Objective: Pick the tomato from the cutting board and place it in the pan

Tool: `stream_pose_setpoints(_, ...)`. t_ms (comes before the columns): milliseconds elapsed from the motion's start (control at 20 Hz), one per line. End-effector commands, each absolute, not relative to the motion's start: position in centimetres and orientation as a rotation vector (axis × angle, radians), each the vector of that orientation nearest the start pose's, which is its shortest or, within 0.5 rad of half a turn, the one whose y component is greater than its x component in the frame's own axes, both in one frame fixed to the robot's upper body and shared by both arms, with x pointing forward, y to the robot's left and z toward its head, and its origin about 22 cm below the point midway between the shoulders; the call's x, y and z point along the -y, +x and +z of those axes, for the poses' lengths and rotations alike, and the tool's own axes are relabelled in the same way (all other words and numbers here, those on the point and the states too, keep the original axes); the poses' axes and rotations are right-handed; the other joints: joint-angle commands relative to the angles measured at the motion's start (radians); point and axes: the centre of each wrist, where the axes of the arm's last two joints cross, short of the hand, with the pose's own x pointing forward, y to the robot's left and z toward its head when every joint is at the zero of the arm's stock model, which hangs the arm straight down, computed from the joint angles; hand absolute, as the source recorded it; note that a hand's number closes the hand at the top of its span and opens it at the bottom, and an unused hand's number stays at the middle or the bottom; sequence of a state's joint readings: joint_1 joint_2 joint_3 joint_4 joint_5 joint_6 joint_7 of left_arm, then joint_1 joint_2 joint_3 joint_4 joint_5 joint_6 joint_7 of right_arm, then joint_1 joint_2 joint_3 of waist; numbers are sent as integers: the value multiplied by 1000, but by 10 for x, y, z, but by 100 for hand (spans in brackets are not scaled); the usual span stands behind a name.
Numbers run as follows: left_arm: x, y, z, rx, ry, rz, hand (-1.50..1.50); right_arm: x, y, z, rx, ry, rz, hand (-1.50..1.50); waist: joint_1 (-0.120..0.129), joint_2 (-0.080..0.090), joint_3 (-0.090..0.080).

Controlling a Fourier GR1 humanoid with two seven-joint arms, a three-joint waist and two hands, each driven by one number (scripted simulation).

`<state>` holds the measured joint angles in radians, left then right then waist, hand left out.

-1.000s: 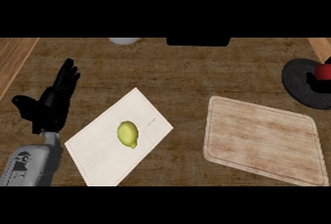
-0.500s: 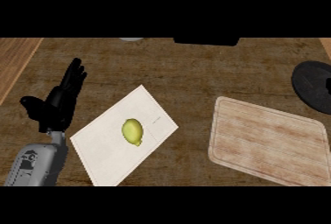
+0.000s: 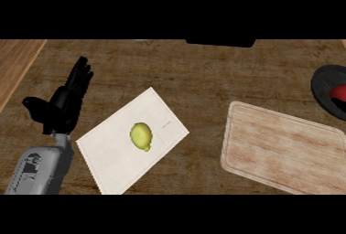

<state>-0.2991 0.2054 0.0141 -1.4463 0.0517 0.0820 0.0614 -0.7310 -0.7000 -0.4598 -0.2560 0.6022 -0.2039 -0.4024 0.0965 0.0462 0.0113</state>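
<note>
The robot's left hand point(image 3: 64, 103) shows at the left of the head view, black fingers straight and pointing up, thumb spread out to the side, holding nothing; it looks to be at rest over the dark wooden table point(image 3: 202, 68). The right hand is not in view.

Just to the right of that hand lies a pale, whitish rectangular cutting board point(image 3: 111, 155), turned at an angle. On it sits a small yellow-green rounded fruit point(image 3: 140, 136), more like a lemon than a red tomato in colour. It lies near the board's middle, close to the hand's right and slightly below its fingertips. Well apart to the right is a second board, a light-brown wooden one with rounded corners point(image 3: 287, 155), bare on top. Beyond it, at the far right edge and farthest from the hand, is a dark round pan point(image 3: 326, 89), cut off by the frame, with something red point(image 3: 338, 93) showing inside it.

The tomato has already been carried to the pan, so the pick and place appears to be nearly or just done. The risk, as I judge it: the tomato is round and could roll in the pan if fingers nudge it from the side. The red object already in the pan is the tomato itself.
</note>
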Motion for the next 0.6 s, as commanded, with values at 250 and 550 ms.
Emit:
stream_pose_setpoints(250, -249, 310, 57, 1655, 131, -109, 0, 487, 332, 47, 1381, -843, 295, -150, -3, -5, 1)
stream_pose_setpoints(550, -257, 310, 54, 1645, 148, -86, 0, 504, 320, 52, 1610, -800, 42, -150, -41, -15, -1)
